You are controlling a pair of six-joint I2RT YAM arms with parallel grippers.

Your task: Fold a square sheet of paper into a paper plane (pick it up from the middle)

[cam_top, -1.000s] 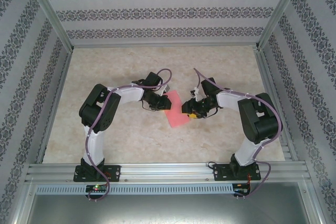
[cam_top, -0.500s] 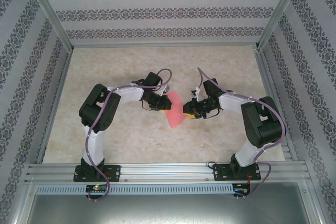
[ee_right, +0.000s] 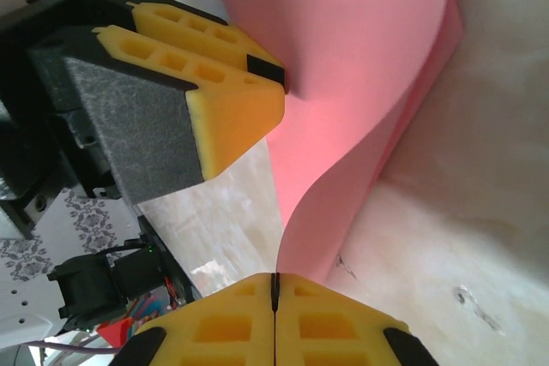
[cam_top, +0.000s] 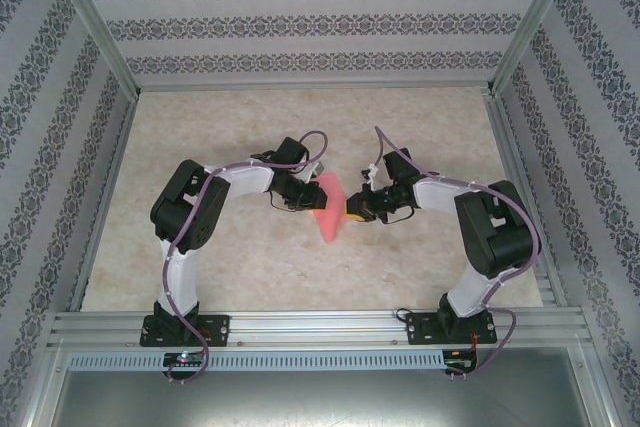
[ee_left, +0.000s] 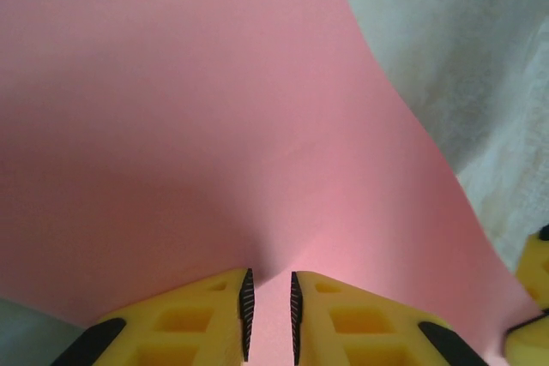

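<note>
Fingers of the right gripper (ee_right: 274, 291) pinch an edge of the bowed square sheet of paper (ee_left: 214, 126), while those of the left gripper press on top of it.

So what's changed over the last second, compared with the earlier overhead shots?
The right gripper, now shut on one edge of the square sheet of paper, moved left toward the left gripper and carried that edge with it. The sheet bowed up and now looks narrower from above. The right gripper newly took hold of the sheet, and nothing was let go. The left gripper stayed in place, pressing on the sheet's other side.
</note>
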